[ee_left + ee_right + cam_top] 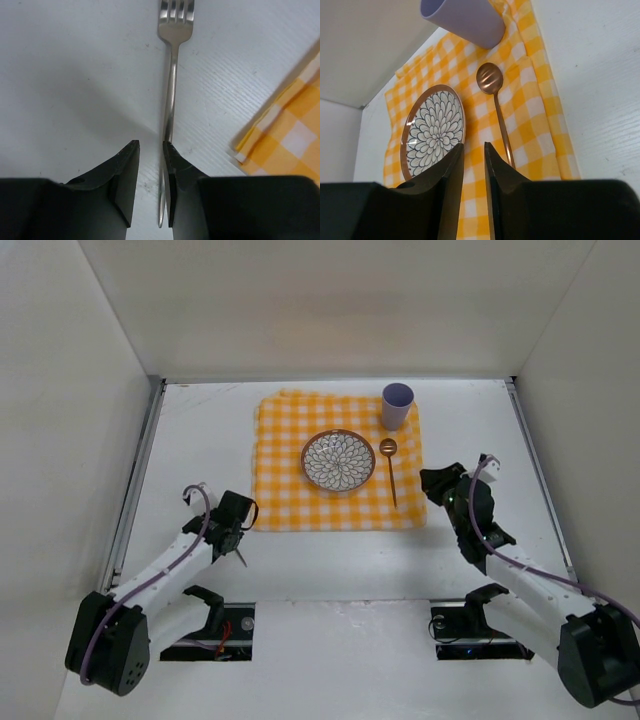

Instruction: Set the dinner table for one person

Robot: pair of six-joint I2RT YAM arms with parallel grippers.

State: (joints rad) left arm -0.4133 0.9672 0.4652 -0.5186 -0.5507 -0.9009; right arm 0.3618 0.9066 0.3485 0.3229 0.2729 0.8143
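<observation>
Fork step: left gripper had its jaws a narrow gap apart, with the fork handle in the gap against one finger but not pinched. I'd centre on the handle, clamp fully, then lift clear before carrying it onto the cloth left of the plate. The right gripper was also slightly spread and held nothing, hovering over the cloth's right edge by the spoon. The dinner table – flat, matte white, thin metal rails down its sides – lay under everything, with the fork on its bare part just off the cloth's corner.
</observation>
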